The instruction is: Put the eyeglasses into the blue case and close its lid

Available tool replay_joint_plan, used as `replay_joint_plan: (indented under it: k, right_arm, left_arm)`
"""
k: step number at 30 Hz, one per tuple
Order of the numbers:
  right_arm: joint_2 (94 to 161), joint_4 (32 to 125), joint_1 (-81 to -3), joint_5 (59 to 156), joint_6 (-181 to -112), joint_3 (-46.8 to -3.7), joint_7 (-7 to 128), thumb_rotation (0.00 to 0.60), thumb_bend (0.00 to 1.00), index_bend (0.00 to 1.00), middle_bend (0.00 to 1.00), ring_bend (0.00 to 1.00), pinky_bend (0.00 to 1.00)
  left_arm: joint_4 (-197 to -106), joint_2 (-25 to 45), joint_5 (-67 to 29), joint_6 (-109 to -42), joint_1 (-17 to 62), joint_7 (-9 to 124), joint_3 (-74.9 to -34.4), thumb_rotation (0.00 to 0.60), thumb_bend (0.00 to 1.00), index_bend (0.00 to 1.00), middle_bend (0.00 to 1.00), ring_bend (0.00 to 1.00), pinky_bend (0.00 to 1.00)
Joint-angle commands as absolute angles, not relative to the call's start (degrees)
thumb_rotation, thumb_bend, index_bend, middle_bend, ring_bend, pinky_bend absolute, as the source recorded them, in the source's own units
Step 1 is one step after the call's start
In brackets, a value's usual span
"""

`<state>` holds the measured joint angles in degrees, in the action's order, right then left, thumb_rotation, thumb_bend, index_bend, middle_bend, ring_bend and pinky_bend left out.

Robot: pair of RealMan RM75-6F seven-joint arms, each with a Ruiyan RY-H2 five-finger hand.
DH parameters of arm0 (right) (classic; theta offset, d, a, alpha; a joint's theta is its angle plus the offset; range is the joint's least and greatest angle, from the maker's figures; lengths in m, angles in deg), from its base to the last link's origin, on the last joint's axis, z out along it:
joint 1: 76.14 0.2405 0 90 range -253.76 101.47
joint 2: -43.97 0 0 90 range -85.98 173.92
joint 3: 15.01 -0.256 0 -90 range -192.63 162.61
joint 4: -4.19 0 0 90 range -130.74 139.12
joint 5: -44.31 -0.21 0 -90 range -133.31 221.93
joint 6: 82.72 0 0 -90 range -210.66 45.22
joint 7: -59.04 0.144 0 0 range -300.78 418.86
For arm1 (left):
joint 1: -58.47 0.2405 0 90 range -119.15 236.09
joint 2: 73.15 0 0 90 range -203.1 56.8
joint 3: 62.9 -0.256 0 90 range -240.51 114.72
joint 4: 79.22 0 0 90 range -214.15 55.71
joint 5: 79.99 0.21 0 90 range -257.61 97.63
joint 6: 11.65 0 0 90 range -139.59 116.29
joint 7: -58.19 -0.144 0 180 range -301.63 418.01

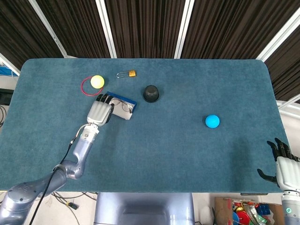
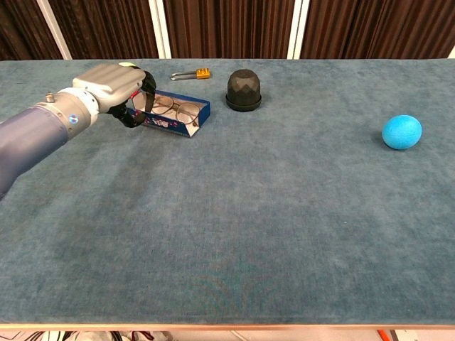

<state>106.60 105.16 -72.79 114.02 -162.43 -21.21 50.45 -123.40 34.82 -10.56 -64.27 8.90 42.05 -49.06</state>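
The blue case (image 1: 123, 109) lies open on the teal table, turned at an angle, left of centre toward the far side. The eyeglasses (image 2: 175, 109) lie inside the blue case (image 2: 178, 124), with both lenses showing. My left hand (image 1: 99, 112) is at the case's left end with its fingers curled over that end, gripping it; the left hand (image 2: 114, 82) hides this part of the case in the chest view. I cannot make out the lid. My right hand (image 1: 282, 162) hangs off the table's near right corner with its fingers apart, holding nothing.
A black dome (image 1: 151, 93) stands just right of the case. A yellow ball (image 1: 97, 81) sits in a red ring behind my left hand. A brass padlock (image 1: 127, 73) lies further back. A blue ball (image 1: 212, 121) rests at the right.
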Motion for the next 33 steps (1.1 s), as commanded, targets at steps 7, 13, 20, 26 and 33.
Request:
replay_joint_plan:
  k: [7,13,20,26,33]
  right_arm:
    - [106.54,105.28,-72.78,113.92,-162.35,-21.20,50.54,0.600,0.28,0.13,0.00,0.00,0.23]
    - [106.53,105.45,-72.79,113.75,-162.34,-21.17,50.35,0.600,0.28,0.13,0.00,0.00,0.23]
    - [106.64,105.42,-72.75,113.42,-162.28,-21.22,50.14,0.600,0.28,0.13,0.00,0.00,0.23]
    - [106.65,105.44,-72.78,113.07,-162.33,-21.32,50.07,0.600,0.28,0.13,0.00,0.00,0.23]
    - [106.49,105.63,-72.72,112.80,-162.14,-21.35,50.05,0.600,0.28,0.13,0.00,0.00,0.23]
  left_arm:
    - [-139.98,25.46,-12.90,-68.15,14.35,37.63,-49.37,0.600,0.45,0.63,0.19,0.08,0.13]
    - [-143.02,23.57,-15.27,-66.13,12.74,33.67,-48.20,0.600,0.45,0.63,0.19,0.08,0.13]
    - [-139.54,25.16,-18.12,-62.19,8.90,31.30,-46.71,0.600,0.45,0.64,0.19,0.08,0.13]
    - [-136.04,27.43,-18.79,-61.66,6.27,30.86,-45.76,0.600,0.45,0.64,0.19,0.08,0.13]
    - [-131.61,29.85,-21.58,-59.77,4.24,29.18,-45.09,0.600,0.45,0.64,0.19,0.08,0.12]
